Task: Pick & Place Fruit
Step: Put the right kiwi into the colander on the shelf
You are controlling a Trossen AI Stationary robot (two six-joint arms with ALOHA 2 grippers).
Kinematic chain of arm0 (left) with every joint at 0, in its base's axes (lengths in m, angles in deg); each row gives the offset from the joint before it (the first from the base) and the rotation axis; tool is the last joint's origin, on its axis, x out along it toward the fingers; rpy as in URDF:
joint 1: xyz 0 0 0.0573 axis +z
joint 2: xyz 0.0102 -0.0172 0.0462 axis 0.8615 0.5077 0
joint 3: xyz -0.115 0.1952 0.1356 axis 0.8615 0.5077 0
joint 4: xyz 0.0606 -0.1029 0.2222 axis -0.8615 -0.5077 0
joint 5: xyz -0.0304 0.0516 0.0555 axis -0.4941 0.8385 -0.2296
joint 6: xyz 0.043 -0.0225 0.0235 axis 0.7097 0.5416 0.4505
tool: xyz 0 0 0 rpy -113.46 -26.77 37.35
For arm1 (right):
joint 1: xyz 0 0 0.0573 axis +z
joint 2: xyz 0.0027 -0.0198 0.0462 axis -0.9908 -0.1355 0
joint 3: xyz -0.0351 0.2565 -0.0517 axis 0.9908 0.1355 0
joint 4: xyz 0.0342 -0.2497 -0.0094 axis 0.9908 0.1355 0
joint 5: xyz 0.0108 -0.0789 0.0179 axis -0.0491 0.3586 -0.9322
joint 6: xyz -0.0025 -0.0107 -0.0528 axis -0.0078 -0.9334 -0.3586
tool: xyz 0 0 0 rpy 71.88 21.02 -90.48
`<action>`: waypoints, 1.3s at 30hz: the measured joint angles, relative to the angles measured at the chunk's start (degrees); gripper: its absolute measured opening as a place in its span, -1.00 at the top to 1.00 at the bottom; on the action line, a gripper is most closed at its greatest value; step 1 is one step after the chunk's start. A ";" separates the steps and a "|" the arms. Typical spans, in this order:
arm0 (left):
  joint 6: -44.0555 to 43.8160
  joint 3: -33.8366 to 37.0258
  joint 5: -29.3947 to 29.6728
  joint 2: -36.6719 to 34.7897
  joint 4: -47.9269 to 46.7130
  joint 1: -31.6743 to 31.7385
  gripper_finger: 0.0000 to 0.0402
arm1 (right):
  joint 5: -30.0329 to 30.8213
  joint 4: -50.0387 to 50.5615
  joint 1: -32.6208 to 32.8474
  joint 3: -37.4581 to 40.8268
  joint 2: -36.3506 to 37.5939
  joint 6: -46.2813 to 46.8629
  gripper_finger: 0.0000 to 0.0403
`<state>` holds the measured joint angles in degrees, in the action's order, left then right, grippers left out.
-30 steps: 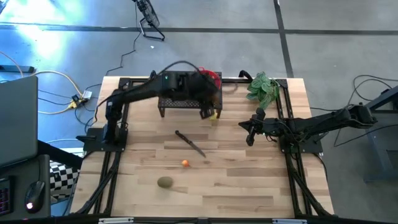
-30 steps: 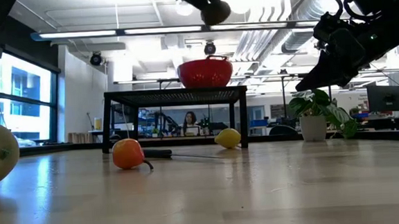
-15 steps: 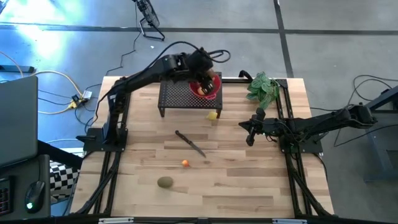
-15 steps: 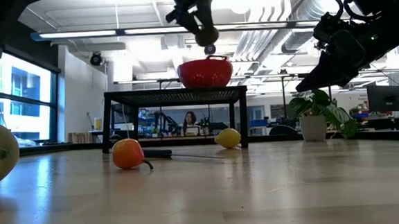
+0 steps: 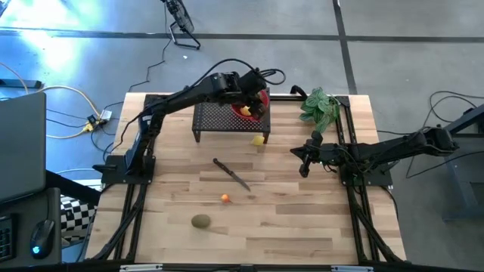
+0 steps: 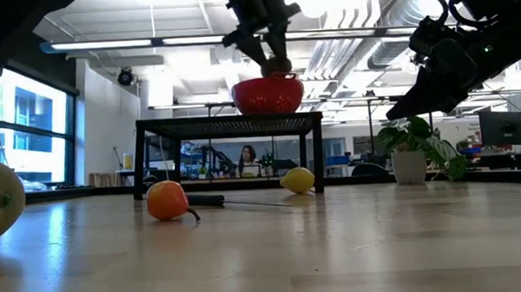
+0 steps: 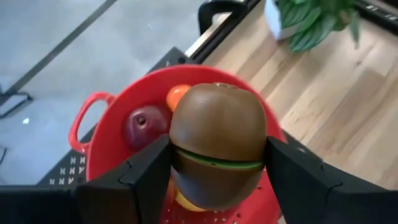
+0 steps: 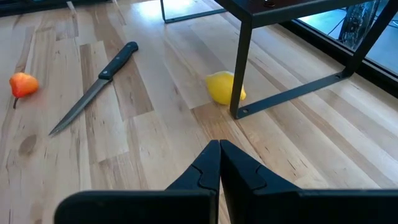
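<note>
My left gripper [image 5: 253, 94] is shut on a brown kiwi [image 7: 217, 140] just above a red colander [image 7: 109, 146]. The colander stands on a black mesh stand [image 5: 219, 117] at the far middle of the table. It holds a dark red fruit [image 7: 146, 124], a small orange one [image 7: 177, 94] and something yellow. On the table lie a lemon [image 5: 259, 140] by the stand's leg, a tiny orange fruit [image 5: 225, 198] and a smooth yellow-green fruit [image 5: 200, 221]. My right gripper [image 5: 305, 160] waits shut at the right, above the table. My left gripper pinches the kiwi by its two opposite sides [image 7: 177, 158] between its two fingers [image 7: 149, 180]. The fingers slant down from the table's left. The kiwi is lifted clear, just over the colander's rim [image 6: 267, 80].
A dark-handled knife [image 5: 231, 174] lies slantwise at the table's middle. A green leafy bunch [image 5: 319, 106] sits at the far right corner. A black frame runs along both side edges. Two fruits lie between the knife and the near edge.
My left gripper has carried the kiwi down toward the red colander, from well above the stand to just over the colander's rim, and its wrist has rolled on the way. The kiwi stays in the hold.
</note>
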<state>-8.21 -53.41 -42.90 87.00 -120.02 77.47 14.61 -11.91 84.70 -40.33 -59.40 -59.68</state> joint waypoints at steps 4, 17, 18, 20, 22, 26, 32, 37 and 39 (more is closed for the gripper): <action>-0.49 0.02 0.32 1.35 -0.87 0.02 -0.15 | 0.00 0.02 0.00 0.02 0.00 0.00 0.98; -1.07 0.02 0.61 1.40 -1.69 0.02 -0.15 | -0.02 0.00 0.00 0.02 0.00 0.00 0.98; -1.61 0.02 0.63 1.40 -1.72 0.02 -0.15 | -0.02 0.00 0.00 0.02 0.00 0.00 0.98; -2.25 0.02 0.64 1.41 -1.98 0.02 -0.15 | -0.02 0.00 0.00 0.02 0.00 0.00 0.98; -3.30 0.02 0.64 1.58 -2.64 0.02 -0.15 | -0.02 0.00 0.00 0.02 0.00 0.00 0.98; -5.20 0.02 0.64 1.62 -4.62 0.04 -0.15 | -0.02 0.01 0.00 0.02 0.00 0.00 0.98; -5.63 0.02 0.66 1.64 -4.90 0.02 -0.15 | -0.02 0.00 0.02 0.02 0.00 0.00 0.98; -5.85 0.02 0.68 1.64 -4.84 0.02 -0.15 | -0.02 0.00 0.01 0.02 0.00 0.00 0.98; -5.86 0.02 0.66 1.64 -4.84 0.02 -0.15 | -0.02 0.00 0.00 0.02 0.00 0.00 0.98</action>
<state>-14.07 -53.39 -42.24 88.64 -124.86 77.49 14.59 -11.91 84.69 -40.31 -59.40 -59.68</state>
